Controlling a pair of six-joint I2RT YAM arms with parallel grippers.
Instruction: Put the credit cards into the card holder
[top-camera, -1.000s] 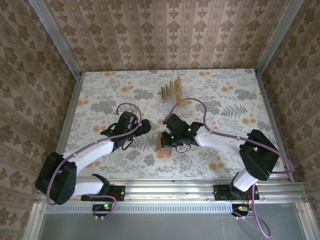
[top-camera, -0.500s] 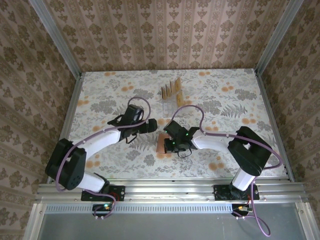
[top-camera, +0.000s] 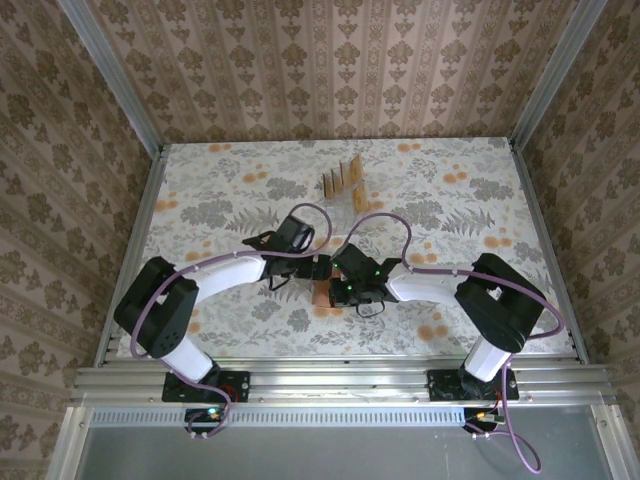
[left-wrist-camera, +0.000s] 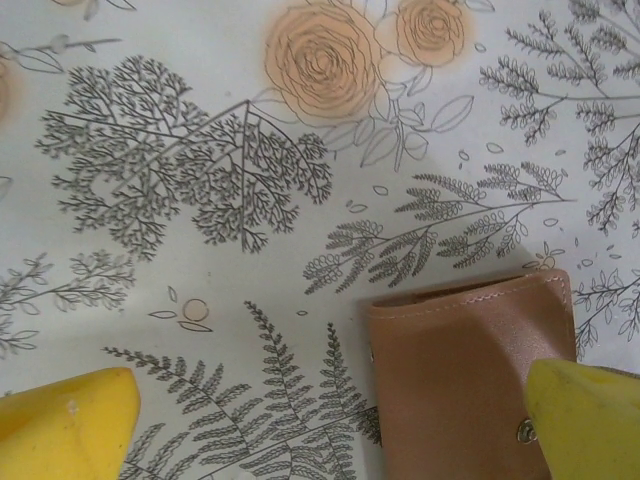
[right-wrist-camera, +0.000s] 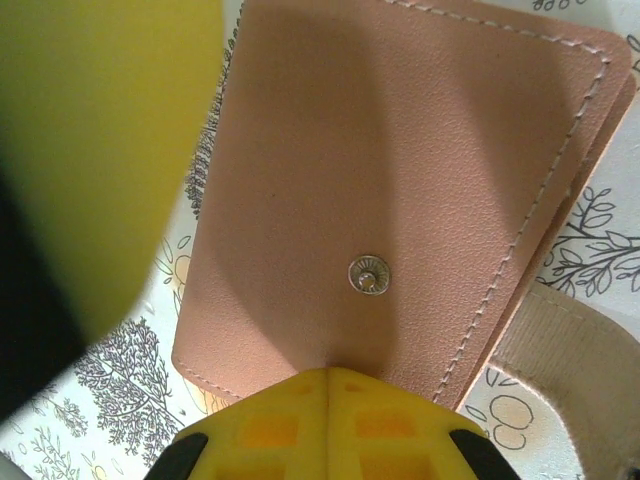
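**Table** (top-camera: 220, 190): floral print, carrying every item.
**Left gripper** (top-camera: 317, 268): jaws standing wide open at the card holder's edge. 1 yellow finger (left-wrist-camera: 585, 420) is overlapping its snap corner, the other is hanging over bare table.
**Right gripper** (right-wrist-camera: 326, 400): jaws pressing fully together, tips sitting at the card holder's edge.
**Card holder** (top-camera: 322, 292): lying folded near table centre between both grippers, snap stud (right-wrist-camera: 369, 273) facing up.
**Credit cards** (top-camera: 342, 178): standing in a row at far centre, well apart from the card holder.

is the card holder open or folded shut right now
Folded: the card holder shows outer leather, its layers stacked along one edge, no pockets exposed. Whether the snap is fastened, cannot tell.
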